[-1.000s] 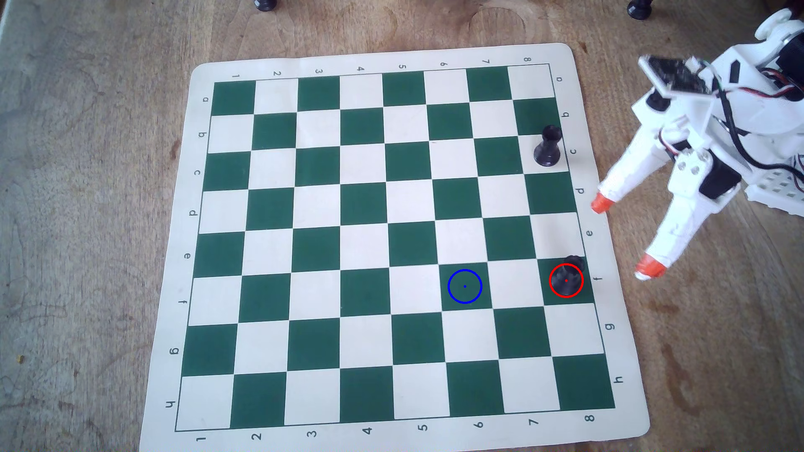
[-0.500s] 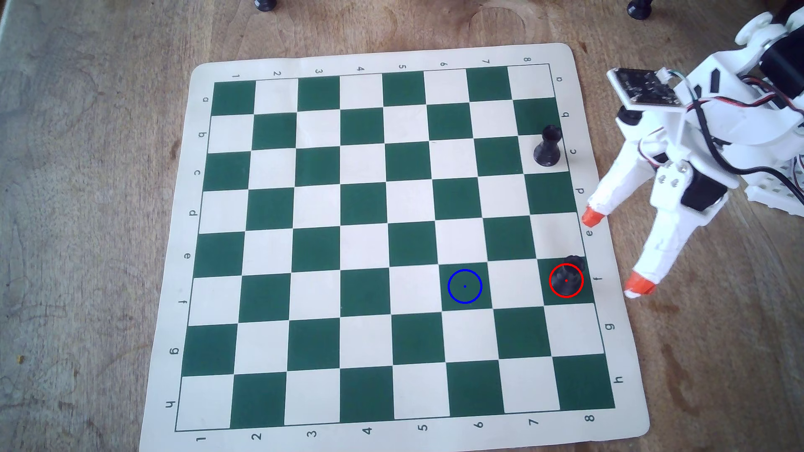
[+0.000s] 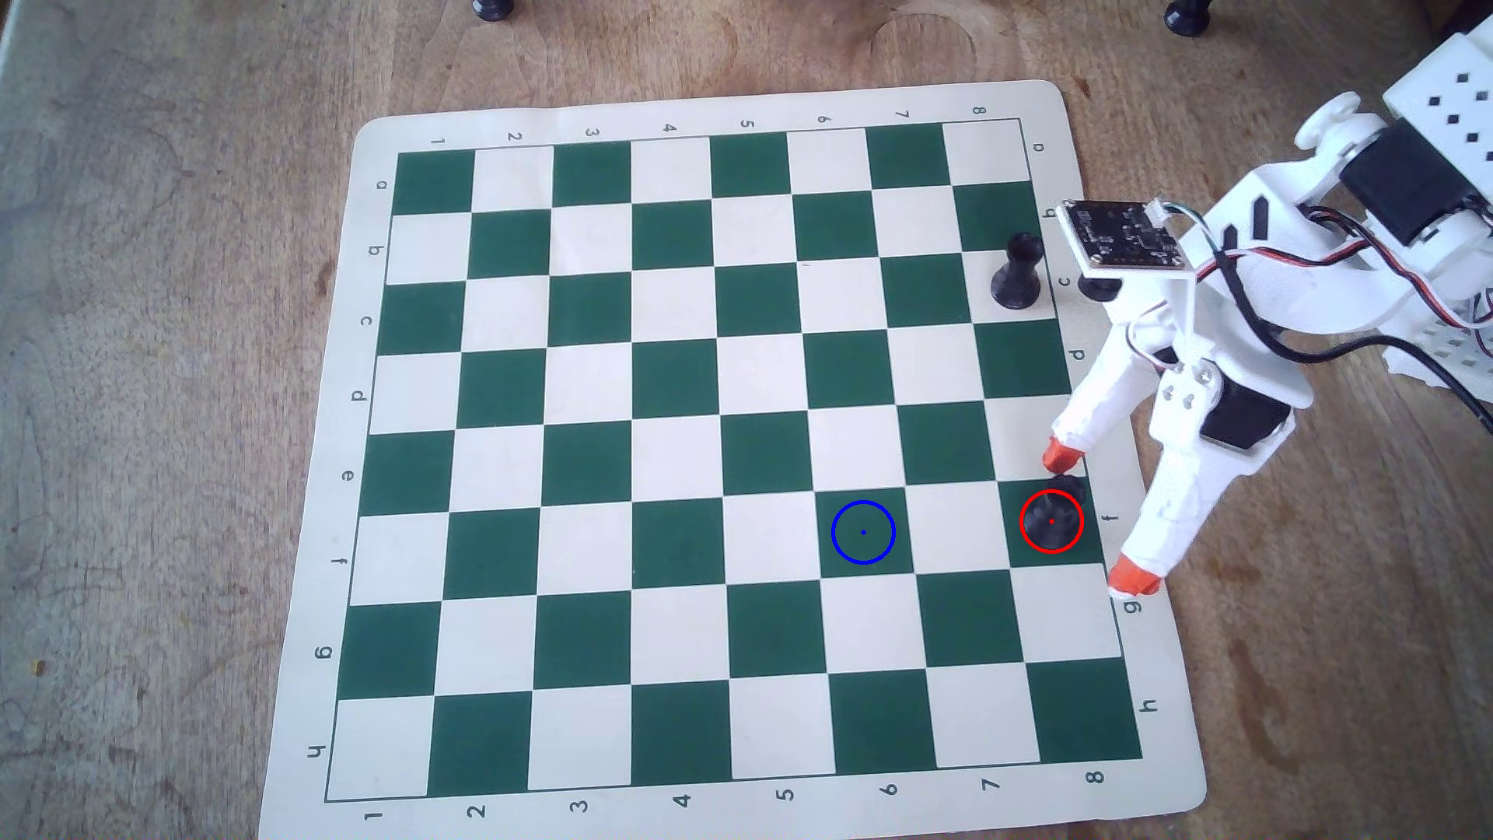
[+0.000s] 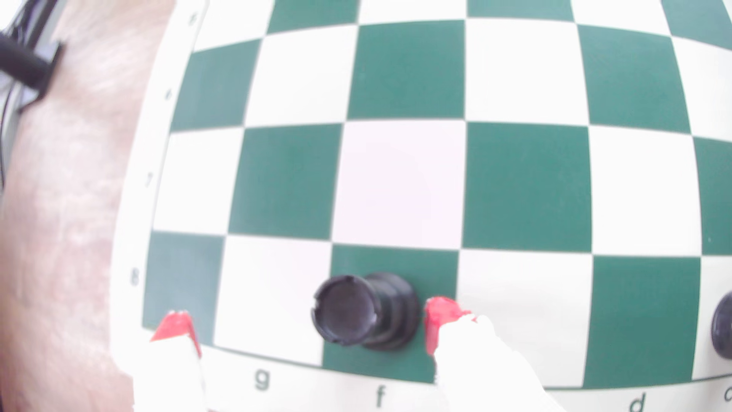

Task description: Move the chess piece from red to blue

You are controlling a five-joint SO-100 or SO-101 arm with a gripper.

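The chess piece (image 3: 1057, 505), squat and black with a notched top, stands on the green square at row f, column 8, inside the red circle (image 3: 1024, 533). It also shows in the wrist view (image 4: 364, 313), low and centred. My gripper (image 3: 1099, 517) is open, its white fingers with red tips straddling the piece: one fingertip (image 3: 1060, 457) just beyond it, the other (image 3: 1133, 575) at the board's edge. In the wrist view the gripper (image 4: 309, 327) has one red tip close to the piece's base and the other well apart. The blue circle (image 3: 836, 545) lies two squares left in the overhead view, empty.
A taller black piece with a narrow neck (image 3: 1016, 270) stands near the board's right edge at row c; part of it shows in the wrist view (image 4: 721, 329). Two more black pieces (image 3: 493, 8) (image 3: 1188, 16) stand off the mat (image 3: 339, 404) at the top.
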